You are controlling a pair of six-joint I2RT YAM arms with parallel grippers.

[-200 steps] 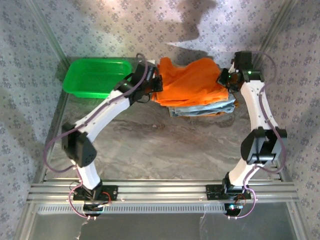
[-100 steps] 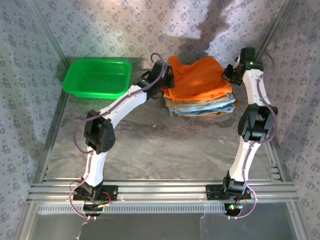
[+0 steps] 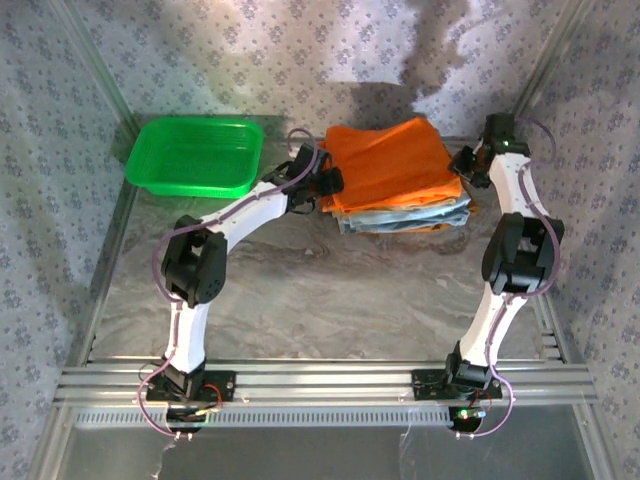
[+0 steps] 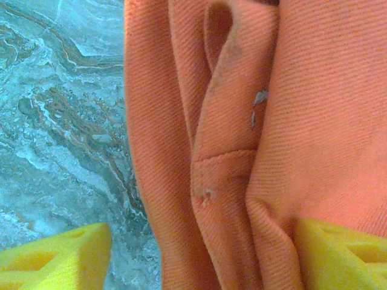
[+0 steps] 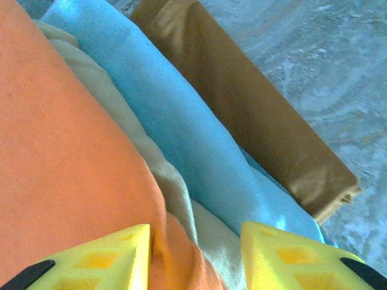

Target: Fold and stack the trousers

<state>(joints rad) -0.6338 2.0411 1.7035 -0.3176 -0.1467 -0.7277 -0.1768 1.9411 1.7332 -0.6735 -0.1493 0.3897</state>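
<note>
Two grippers flanked one pile in the upper middle of the top view. The trousers (image 3: 390,165) lay folded into a rough rectangle on top of a stack of other folded garments, to the right of the green basket (image 3: 195,155) and apart from it. The orange layer covered the stack almost squarely, so I judged the stacking step to be at or near its end.

The left gripper (image 3: 325,182) sat at the pile's left edge. In the wrist view its yellow fingers (image 4: 54,257) stood wide. One was over the bare table (image 4: 60,121), the other over cloth, and the folded edge ran loose between them. That spread looked suited to clearing the fold without dragging it.

The right gripper (image 3: 468,165) sat at the right edge. Its jaws were apart but narrower, above the layered edges, and nothing looked pinched.

Materials:
- Trousers: soft twill with fine diagonal ribs, a stitched seam and rounded, puffy folds. A small pale fleck showed near the centre of the left wrist frame.
- Under them, running diagonally across the right wrist frame: a cream layer (image 5: 121,121), a smooth light blue garment (image 5: 181,127) and a tan garment (image 5: 242,115) with a slight sheen and a crisp corner.
- Table: glossy and marbled grey.
</note>
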